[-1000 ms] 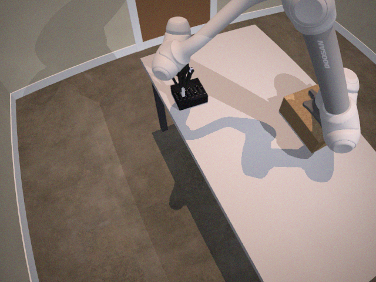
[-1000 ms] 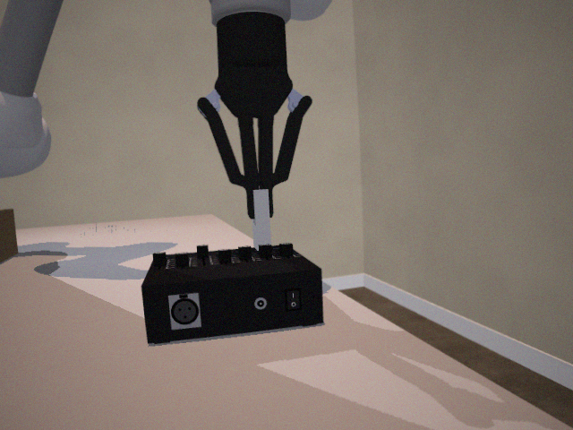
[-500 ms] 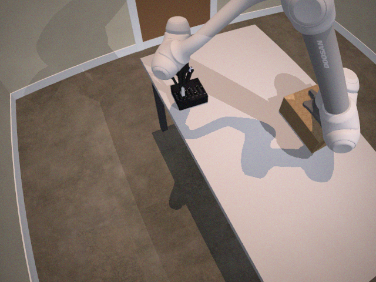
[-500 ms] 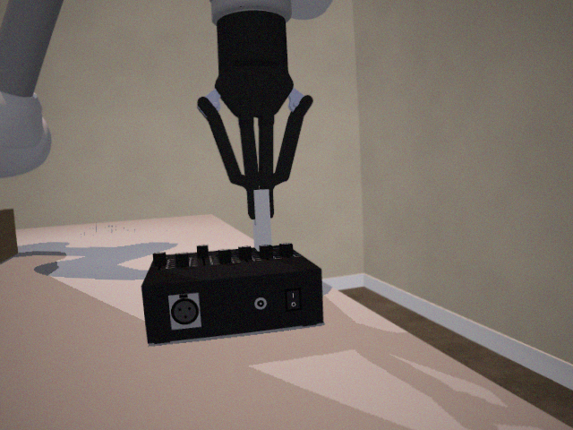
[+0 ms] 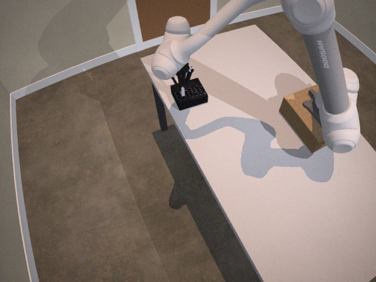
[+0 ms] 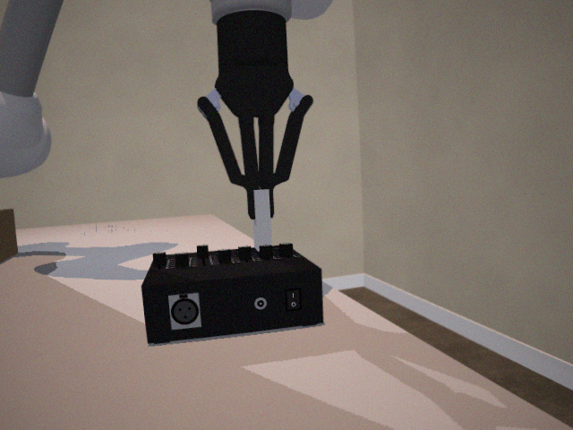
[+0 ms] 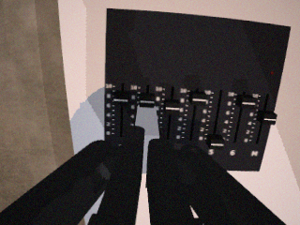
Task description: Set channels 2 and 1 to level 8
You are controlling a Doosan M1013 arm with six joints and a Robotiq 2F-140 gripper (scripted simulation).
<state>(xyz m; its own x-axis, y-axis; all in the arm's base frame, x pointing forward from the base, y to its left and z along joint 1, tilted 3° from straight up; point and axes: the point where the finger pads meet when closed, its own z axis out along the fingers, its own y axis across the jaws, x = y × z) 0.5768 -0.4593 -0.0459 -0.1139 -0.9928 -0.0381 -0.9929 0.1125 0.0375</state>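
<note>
The black lighting desk (image 5: pixel 194 98) (image 6: pixel 231 296) (image 7: pixel 194 44) stands near the table's far left corner. Its top carries a row of several faders with dark caps. In the wrist view most caps sit in the upper part of their slots, and one cap (image 7: pixel 217 144) sits much lower. My gripper (image 5: pixel 182 91) (image 6: pixel 261 231) (image 7: pixel 145 120) is shut, with its pale pads pressed together into one narrow tip. It points straight down, and the tip reaches the desk top at a fader cap (image 6: pixel 265 251) near the desk's end, second from the left in the wrist view (image 7: pixel 146 103).
A brown cardboard box (image 5: pixel 299 116) lies on the table (image 5: pixel 273 197) by the arm's base. The desk sits close to the table's left edge (image 5: pixel 170 115), with floor below. Its back panel has a socket (image 6: pixel 184 310) and a switch (image 6: pixel 293 299).
</note>
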